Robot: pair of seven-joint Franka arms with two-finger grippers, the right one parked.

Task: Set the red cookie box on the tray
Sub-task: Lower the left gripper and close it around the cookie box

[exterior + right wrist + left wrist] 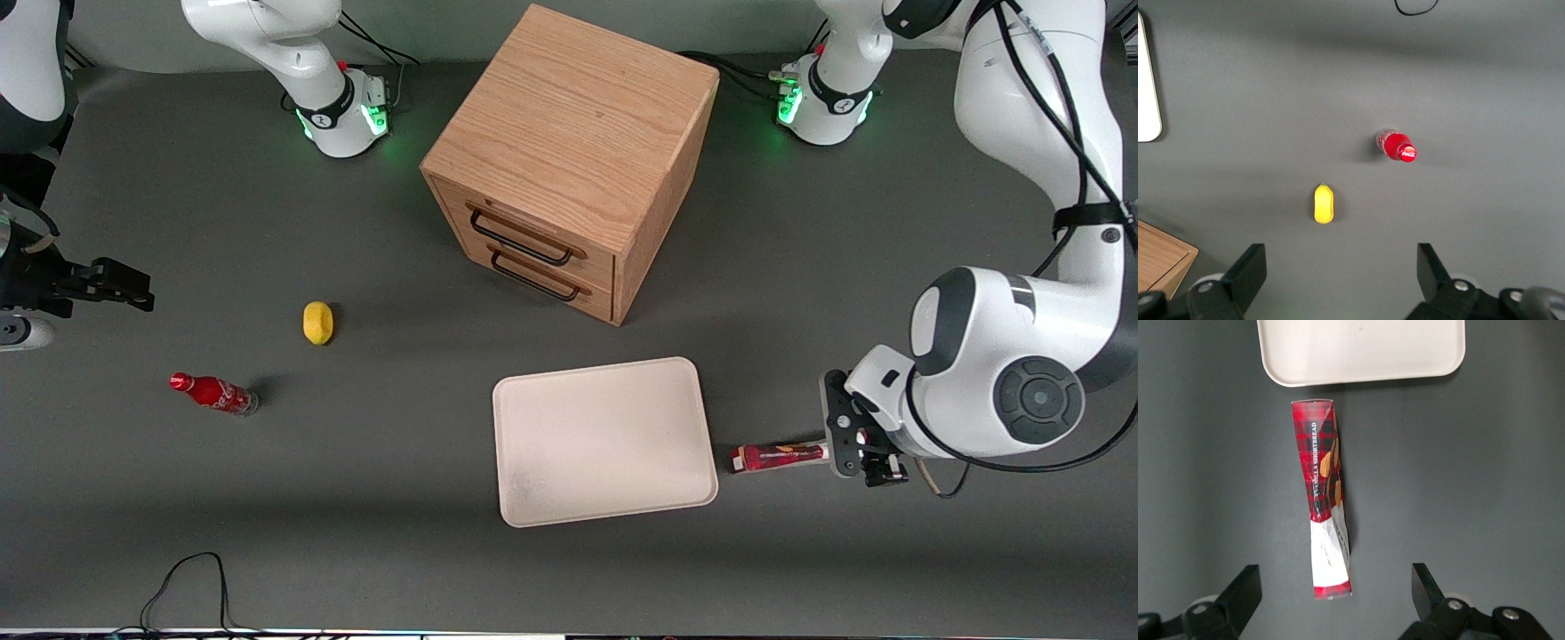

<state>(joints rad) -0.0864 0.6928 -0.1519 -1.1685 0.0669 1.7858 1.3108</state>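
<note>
Pincer [1335, 600] on working left arm: hovering high over white end of red cookie box [1326, 499], fingers [1238, 597] spread wide apart, one on each side of carton, neither touching it. Released, nothing grasped. Seen from front, pincer [861, 453] at working arm's end of table [356, 533], directly at carton's white end.

Red cookie box [780, 457]: lying flat on grey table, long axis aimed at tray [603, 442]. Red tartan end with brown cookie pictures nearest tray, just beside its rim yet apart from it; narrow strip of table visible between. White end under pincer. Carton slightly crumpled near middle, where red print meets white. Not on tray.

Tray [1361, 350]: cream-white, rounded corners, low rim, lying flat nearer to front camera than wooden drawer cabinet [569, 160]. Nothing on tray surface.

Wooden drawer cabinet: two drawers, each with dark wire handle [520, 238], both shut, standing between both arm bases.

Toward parked arm's end of table: yellow lemon [317, 322] and small red cola bottle [213, 393] lying on its side, well apart from tray and from carton. Bottle nearer to front camera than lemon. Same pair seen from right wrist camera: lemon [1324, 204], bottle [1397, 146], red cap facing lens.

Black cable [187, 591] looping on table near front edge, at parked arm's end.
</note>
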